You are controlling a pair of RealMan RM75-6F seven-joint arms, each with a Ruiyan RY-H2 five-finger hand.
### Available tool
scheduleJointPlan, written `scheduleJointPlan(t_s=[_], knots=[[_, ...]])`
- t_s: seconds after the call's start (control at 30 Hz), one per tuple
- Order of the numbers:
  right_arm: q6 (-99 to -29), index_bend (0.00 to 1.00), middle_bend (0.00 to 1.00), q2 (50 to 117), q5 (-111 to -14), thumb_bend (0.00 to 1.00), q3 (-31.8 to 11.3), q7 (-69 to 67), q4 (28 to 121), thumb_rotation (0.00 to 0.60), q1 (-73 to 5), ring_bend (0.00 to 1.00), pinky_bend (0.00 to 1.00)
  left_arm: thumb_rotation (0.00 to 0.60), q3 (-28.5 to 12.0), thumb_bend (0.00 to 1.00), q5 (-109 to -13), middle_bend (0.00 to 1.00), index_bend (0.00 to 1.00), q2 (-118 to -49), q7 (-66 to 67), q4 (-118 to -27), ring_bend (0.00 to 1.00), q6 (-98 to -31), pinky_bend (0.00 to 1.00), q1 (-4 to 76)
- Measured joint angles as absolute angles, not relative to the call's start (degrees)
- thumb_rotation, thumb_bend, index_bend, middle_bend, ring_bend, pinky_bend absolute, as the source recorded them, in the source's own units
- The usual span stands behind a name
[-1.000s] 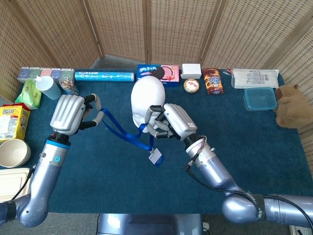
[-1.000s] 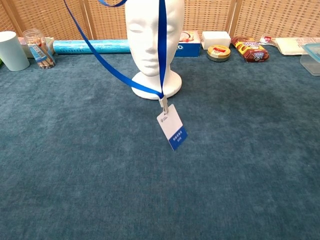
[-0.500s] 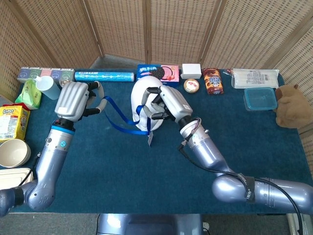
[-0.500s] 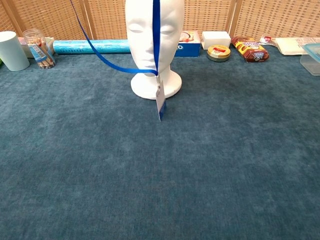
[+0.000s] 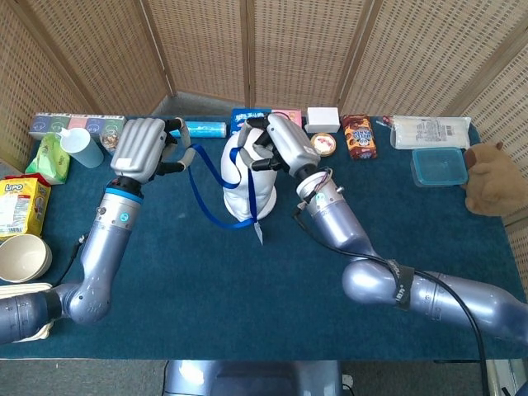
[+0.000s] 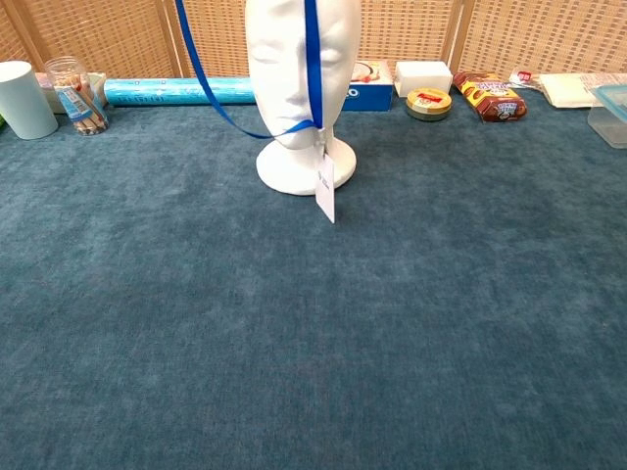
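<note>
Near the centre top of the head view, your right hand (image 5: 276, 148) pinches the blue lanyard (image 5: 202, 191) in the air above the white mannequin head (image 5: 244, 186), while your left hand (image 5: 147, 150), upper left of it, grips the loop's other side. Its badge (image 6: 325, 189) hangs free before the neck. Expect the ribbon to be limp, light and slippery — it will sag and twist — so hold the strap itself, well apart, not the dangling card. Behind it, boxes line the counter (image 6: 313, 343).
</note>
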State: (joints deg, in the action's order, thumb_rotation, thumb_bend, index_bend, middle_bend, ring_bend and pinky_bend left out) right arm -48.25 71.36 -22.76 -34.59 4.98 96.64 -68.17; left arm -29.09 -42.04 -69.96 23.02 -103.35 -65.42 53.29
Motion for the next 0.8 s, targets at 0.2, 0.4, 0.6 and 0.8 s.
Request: scheduleJointPlan(t_s=[0.2,0.4,0.6,0.8], knots=[[-47.7,0.63,1.00,71.2,-22.3,0.50,-34.1,3.8,94.4,0.600,-68.1,1.00,1.00,0.600,-29.5,0.51,-40.4,1.00,0.60,-70.5,22.2,-101.3,1.00,-64.0,1.00,54.8],[-47.0,0.63,1.00,71.0,-21.5,0.51,-33.7,3.3,91.9,0.600,-68.2,1.00,1.00,0.600,-29.6,0.51,-38.8,1.00,0.60,-71.5,21.8,-98.7,1.00,-63.3,1.00,56.1],[-46.8,0.63,1.00,70.5,-20.4,0.51,-33.4,2.6,89.6,0.600,-68.0,1.00,1.00,0.600,-29.6,0.51,-37.1,1.00,0.60,-72.5,21.2,-95.6,1.00,-62.6,1.00,57.2],[-46.5,0.63,1.00,69.6,-19.4,0.51,-33.1,2.2,88.3,0.600,-67.5,1.00,1.00,0.600,-29.6,0.51,-34.7,1.00,0.60,-73.8,20.3,-91.8,1.00,-61.3,1.00,58.1]])
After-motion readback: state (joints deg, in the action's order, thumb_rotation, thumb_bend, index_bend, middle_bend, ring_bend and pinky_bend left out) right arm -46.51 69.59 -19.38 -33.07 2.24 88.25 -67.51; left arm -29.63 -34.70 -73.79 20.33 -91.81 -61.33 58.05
